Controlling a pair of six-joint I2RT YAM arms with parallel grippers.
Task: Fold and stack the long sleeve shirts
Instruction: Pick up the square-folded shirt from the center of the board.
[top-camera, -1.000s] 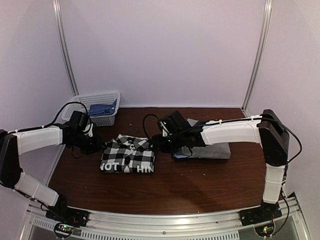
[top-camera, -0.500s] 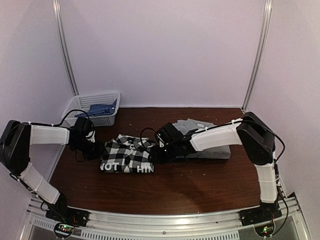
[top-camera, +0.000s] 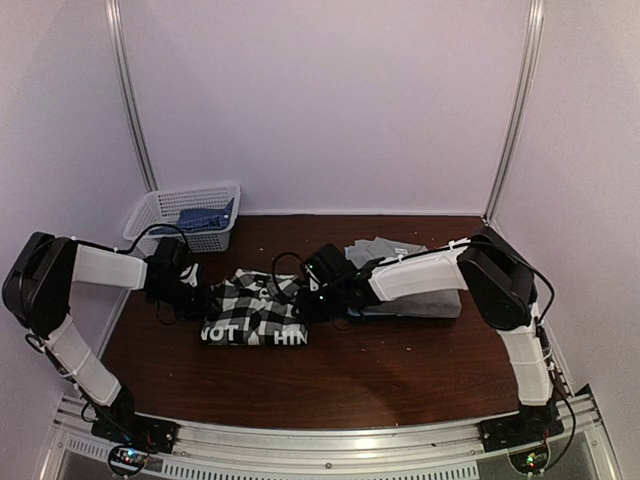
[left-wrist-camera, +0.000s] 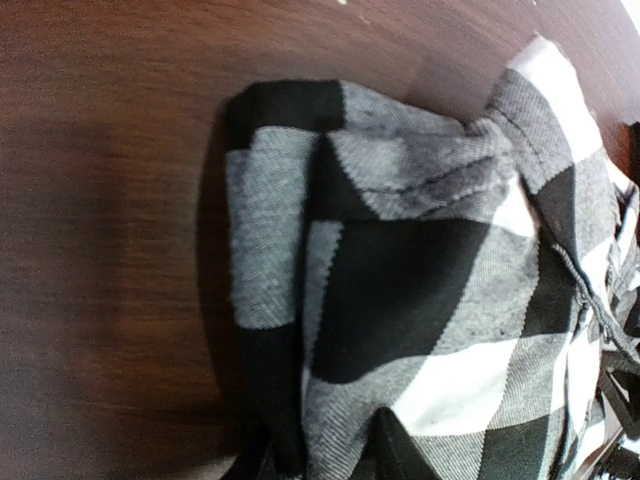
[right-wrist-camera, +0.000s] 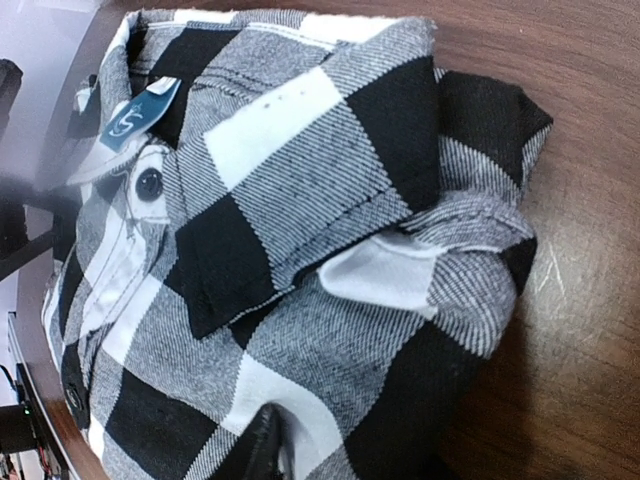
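Observation:
The black-and-white checked shirt (top-camera: 255, 310) lies folded mid-table, white lettering along its near edge. My left gripper (top-camera: 200, 298) is at its left edge. In the left wrist view the checked cloth (left-wrist-camera: 420, 280) fills the gap of that gripper (left-wrist-camera: 330, 445), pinched between both dark fingers. My right gripper (top-camera: 308, 300) is at the shirt's right edge. Its wrist view shows the collar, a button and the folded corner (right-wrist-camera: 300, 230), with one fingertip (right-wrist-camera: 262, 435) pressed on top; the lower finger is hidden under the cloth. A folded grey shirt (top-camera: 410, 290) lies behind the right arm.
A white plastic basket (top-camera: 160, 200) stands at the back left with blue cloth (top-camera: 208, 215) inside. The grey pile sits close to the checked shirt's right side. Brown table surface (top-camera: 400, 370) runs along the near side. Pale walls enclose the table.
Both arms have dropped lower and pushed inward to the checked shirt's side edges. Their jaws have narrowed onto the cloth. The shirt itself has hardly shifted.

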